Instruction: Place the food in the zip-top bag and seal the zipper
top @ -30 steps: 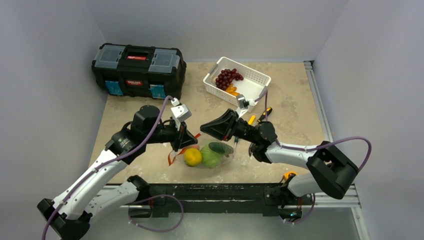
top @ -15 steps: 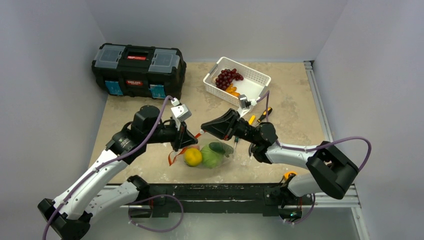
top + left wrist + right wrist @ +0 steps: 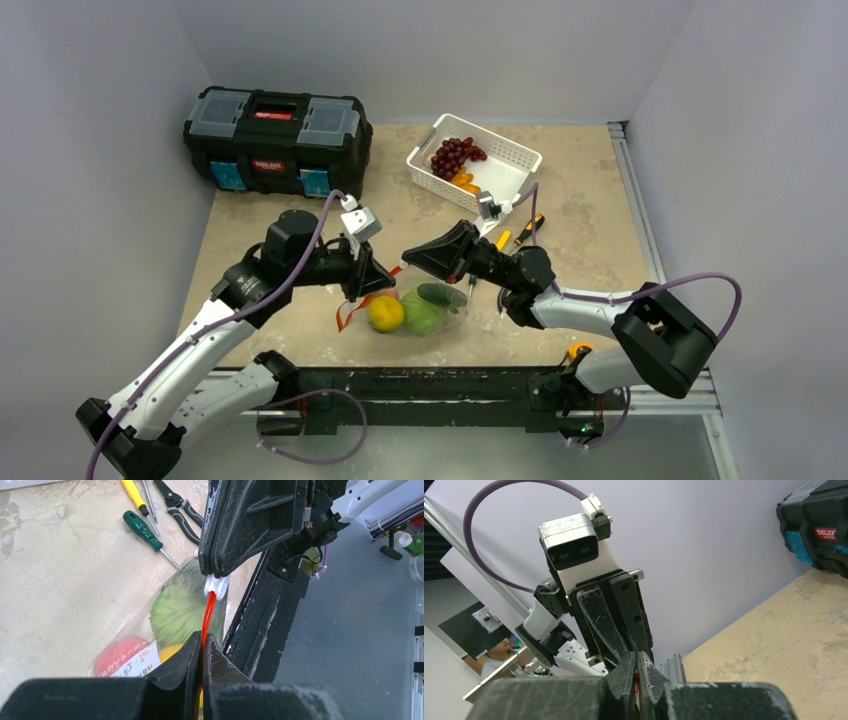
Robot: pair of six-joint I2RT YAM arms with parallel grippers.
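One crinkly clear plastic zip-top bag [image 3: 131, 635] lies mid-table, near my arm bases. Four foods inside: round light-green cabbage [image 3: 177, 610], yellow-orange citrus [image 3: 385, 314], dark green cucumber [image 3: 434, 294], red-pink peach [image 3: 117, 652].

My left gripper [image 3: 202, 640] is pinched tight on the thin orange-red zipper strip [image 3: 207, 610]. My right gripper [image 3: 216, 572] is clamped on the small white slider [image 3: 216, 585].

One white slotted basket [image 3: 495, 135] holds one bunch of dark red grapes [image 3: 455, 155] and small orange pieces [image 3: 463, 181]. One black toolbox [image 3: 275, 140], lid down.

Beside the bag: green-handled screwdriver [image 3: 142, 530], yellow-handled screwdriver [image 3: 134, 494], one pair of black pliers [image 3: 177, 512].
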